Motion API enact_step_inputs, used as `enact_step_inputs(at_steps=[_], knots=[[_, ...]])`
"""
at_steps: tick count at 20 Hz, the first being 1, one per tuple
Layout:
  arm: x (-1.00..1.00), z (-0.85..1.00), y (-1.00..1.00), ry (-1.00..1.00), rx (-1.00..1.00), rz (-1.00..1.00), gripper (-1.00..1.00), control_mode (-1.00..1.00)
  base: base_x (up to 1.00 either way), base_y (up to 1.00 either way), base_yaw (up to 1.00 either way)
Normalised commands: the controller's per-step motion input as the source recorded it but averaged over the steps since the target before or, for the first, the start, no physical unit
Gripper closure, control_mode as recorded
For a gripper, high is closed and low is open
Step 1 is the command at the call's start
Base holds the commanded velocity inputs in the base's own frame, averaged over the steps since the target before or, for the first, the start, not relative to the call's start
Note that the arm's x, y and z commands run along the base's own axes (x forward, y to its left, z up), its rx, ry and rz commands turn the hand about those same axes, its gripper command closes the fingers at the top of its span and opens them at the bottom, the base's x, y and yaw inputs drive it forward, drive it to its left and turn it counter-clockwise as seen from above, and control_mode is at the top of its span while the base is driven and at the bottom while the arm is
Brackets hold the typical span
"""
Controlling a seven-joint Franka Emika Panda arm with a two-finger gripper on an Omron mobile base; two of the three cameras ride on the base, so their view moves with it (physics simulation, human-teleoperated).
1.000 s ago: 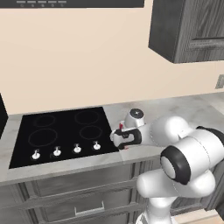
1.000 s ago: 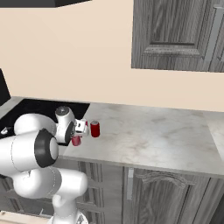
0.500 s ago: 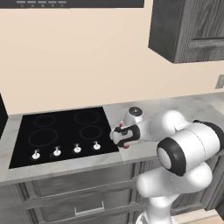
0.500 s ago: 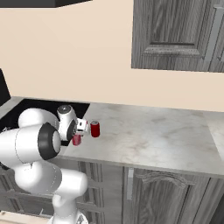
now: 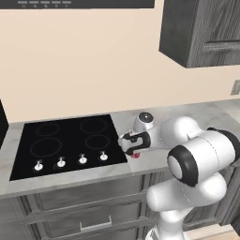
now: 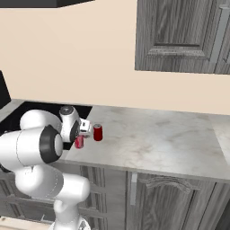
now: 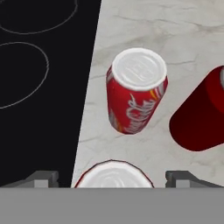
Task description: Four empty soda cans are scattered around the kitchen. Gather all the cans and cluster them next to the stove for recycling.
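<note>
Three red soda cans stand upright on the grey marble counter just right of the stove: one directly under the hand, one just beyond it, and a third beside that at the hand view's right edge. The gripper hangs over the nearest can with its finger tips spread wide on either side, not touching it. From the right base view two cans show, one beside the hand and one under it near the counter's front edge.
</note>
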Motion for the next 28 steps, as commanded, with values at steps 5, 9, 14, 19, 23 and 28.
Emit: enact_step_inputs(at_steps=[5,9,14,19,23,28], knots=[[-0.16,0.0,-0.01,-0.13,0.0,0.0,-1.0,-1.0,0.0,0.0,0.0],[-0.31,0.0,-0.15,-0.14,0.0,0.0,-1.0,-1.0,0.0,0.0,0.0],[-0.07,0.29,-0.17,-0.01,0.0,0.0,-1.0,-1.0,0.0,0.0,0.0],[-0.18,0.7,-0.02,0.01,0.01,0.0,-1.0,-1.0,0.0,0.0,0.0],[-0.55,0.82,0.0,0.02,0.0,-0.02,-1.0,-1.0,0.0,0.0,0.0],[-0.73,0.7,0.0,0.08,0.0,-0.05,-1.0,-1.0,0.0,0.0,0.0]])
